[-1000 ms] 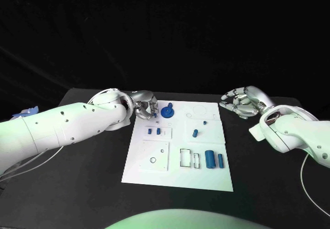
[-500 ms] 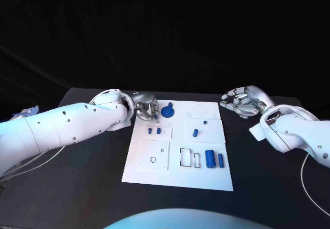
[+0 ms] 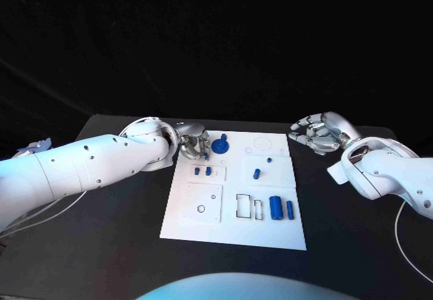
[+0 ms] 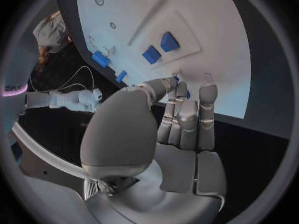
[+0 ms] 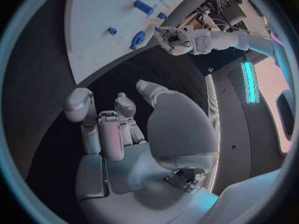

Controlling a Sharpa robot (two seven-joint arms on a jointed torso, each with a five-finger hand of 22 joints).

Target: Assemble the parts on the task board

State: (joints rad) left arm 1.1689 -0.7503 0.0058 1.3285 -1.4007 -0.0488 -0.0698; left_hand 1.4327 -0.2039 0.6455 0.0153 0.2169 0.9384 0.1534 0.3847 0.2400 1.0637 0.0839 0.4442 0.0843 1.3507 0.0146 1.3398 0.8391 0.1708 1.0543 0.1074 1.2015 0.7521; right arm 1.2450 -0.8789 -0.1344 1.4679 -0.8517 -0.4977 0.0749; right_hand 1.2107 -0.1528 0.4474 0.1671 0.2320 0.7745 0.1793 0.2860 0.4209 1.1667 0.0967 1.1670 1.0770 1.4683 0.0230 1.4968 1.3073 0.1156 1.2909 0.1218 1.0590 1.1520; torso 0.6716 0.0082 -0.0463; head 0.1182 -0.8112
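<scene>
The left hand (image 3: 191, 145) is hovering over the task board (image 3: 236, 232) near its corner at about eleven o'clock, just beside a round blue part (image 3: 220, 147) that is standing there; its fingers (image 4: 187, 119) are lying close together and partly curled, and something small and blue is peeking out at their tips, though whether they are grasping it cannot be told. The right hand (image 3: 318, 135) is waiting off the board at about two o'clock, above the black desk (image 3: 108, 237), its fingers (image 5: 106, 129) curled in with nothing between them. Judging by the layout, the assembly is looking far from finished: two small blue pieces (image 3: 203, 170) are sitting in the raised panel near the board's centre-left, another blue piece (image 3: 256, 174) is resting on the centre-right panel, and two blue cylinders (image 3: 281, 208) are lying loose at about five o'clock beside an outlined rectangular slot (image 3: 244, 206) that is standing unfilled. Several round outlines toward twelve o'clock and on the lower left panel are also appearing vacant, so most placements are probably remaining.
</scene>
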